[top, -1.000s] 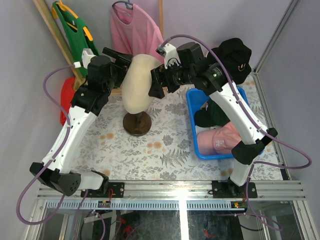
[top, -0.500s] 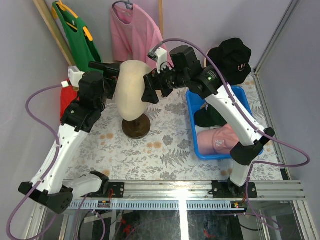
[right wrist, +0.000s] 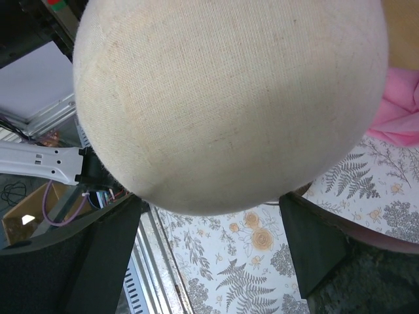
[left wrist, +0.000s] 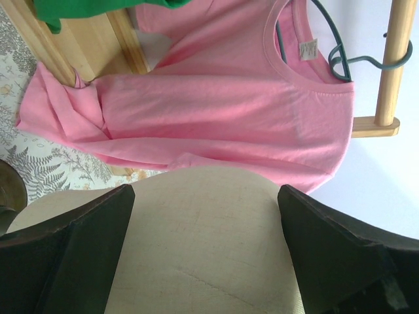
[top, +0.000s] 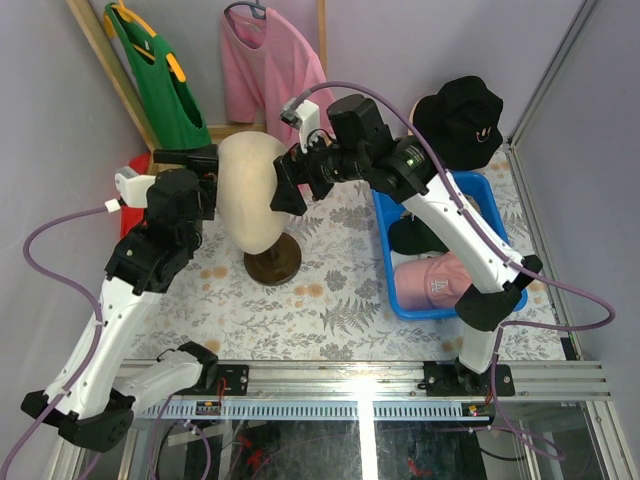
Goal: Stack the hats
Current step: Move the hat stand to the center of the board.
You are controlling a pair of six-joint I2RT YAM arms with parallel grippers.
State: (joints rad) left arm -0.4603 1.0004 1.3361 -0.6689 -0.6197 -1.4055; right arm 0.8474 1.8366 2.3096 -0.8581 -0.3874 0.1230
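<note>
Both grippers were spread wide with no hat in either. Left gripper (left wrist: 206, 196) had its dark fingers (left wrist: 85, 248) splayed over the far-left side of the mannequin head (top: 245, 195), and right gripper (right wrist: 211, 203) was up against the head's right side, with the cream dome filling most of its wrist view and the flowery cloth showing between its fingers below it. Couldn't really tell from any view whether the fingers were actually touching the head or just beside it. The hats were all off to the right: a pink baseball cap (top: 430, 280) with a small white logo lay at the near end of the blue bin (top: 380, 255), a dark cap (top: 408, 235) sat in the bin just behind it and touching it, and a black bucket hat (top: 458, 118) was perched up at the far end of the bin, near the back corner. The right arm reached across over that bin. The head leaned on its round dark wooden base (top: 272, 262), which stood on the fern-and-flower tablecloth (top: 300, 300). Behind it, a pink T-shirt (top: 265, 65) and a green sleeveless top (top: 150, 70) hung on hangers from a wooden frame (top: 105, 60).
</note>
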